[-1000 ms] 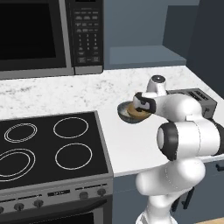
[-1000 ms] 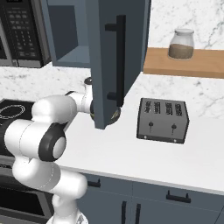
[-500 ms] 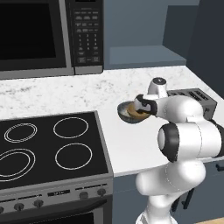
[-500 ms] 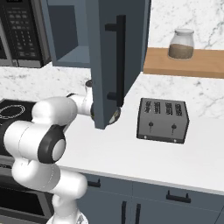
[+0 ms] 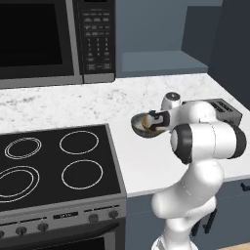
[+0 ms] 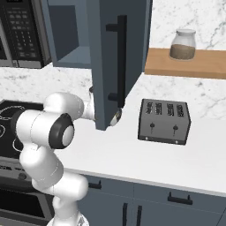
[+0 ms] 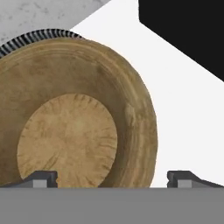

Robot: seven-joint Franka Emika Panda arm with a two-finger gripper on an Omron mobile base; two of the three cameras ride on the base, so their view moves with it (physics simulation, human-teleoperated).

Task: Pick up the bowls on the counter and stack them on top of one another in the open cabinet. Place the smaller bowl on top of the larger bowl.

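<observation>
1. A rendered kitchen: white marble table (image 5: pixel 146 161) beside a black stovetop (image 5: pixel 53 161), with a microwave (image 5: pixel 53 39), the open cabinet (image 5: pixel 161 61) above and a toaster (image 6: pixel 164 120) further along.
2. The smaller bowl (image 7: pixel 74 118), tan wood, sits inside the larger one just under the hand; a dark ribbed rim peeks from behind it, the larger bowl's.
3. The tool (image 7: pixel 111 178) hangs released, jaws wide, one tip over the wooden bowl's inside, the other outside its rim.
4. Wood looks light, stiff and not fragile; pinching that near rim wall seems the surest hold.
</observation>
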